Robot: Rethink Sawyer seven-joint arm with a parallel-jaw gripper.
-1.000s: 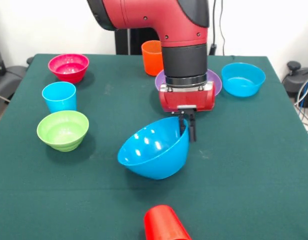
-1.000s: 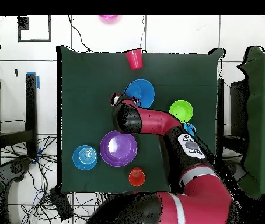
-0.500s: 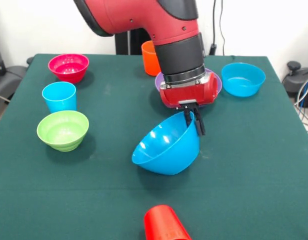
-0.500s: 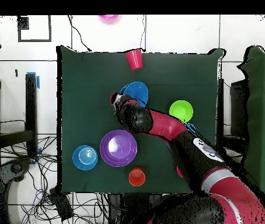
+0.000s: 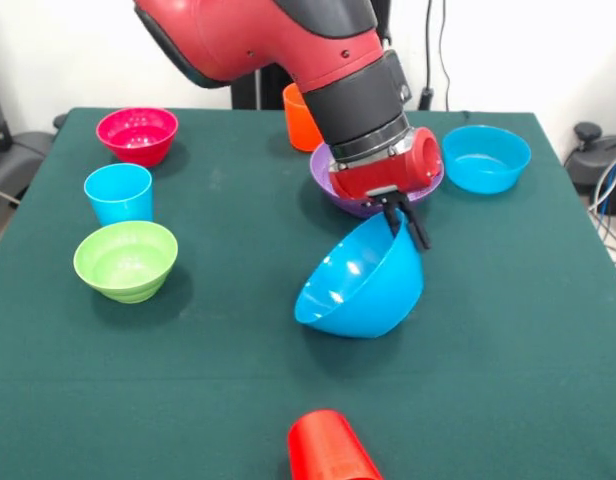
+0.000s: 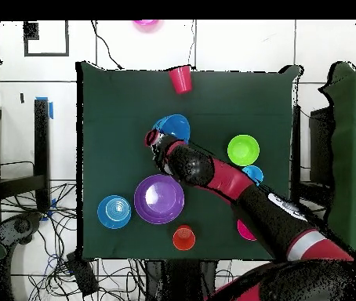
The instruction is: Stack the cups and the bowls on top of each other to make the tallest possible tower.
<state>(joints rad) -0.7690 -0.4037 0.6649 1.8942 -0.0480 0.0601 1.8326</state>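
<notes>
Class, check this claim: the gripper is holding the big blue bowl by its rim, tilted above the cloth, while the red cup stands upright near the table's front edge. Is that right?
Not quite. The red cup is not upright: the front view shows it lying on its side. The rest holds: the gripper grips the big blue bowl by its rim, and the bowl is tilted.

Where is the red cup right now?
In the front view the red cup lies at the bottom edge, near the table's front, below the big blue bowl held tilted by the gripper.
</notes>
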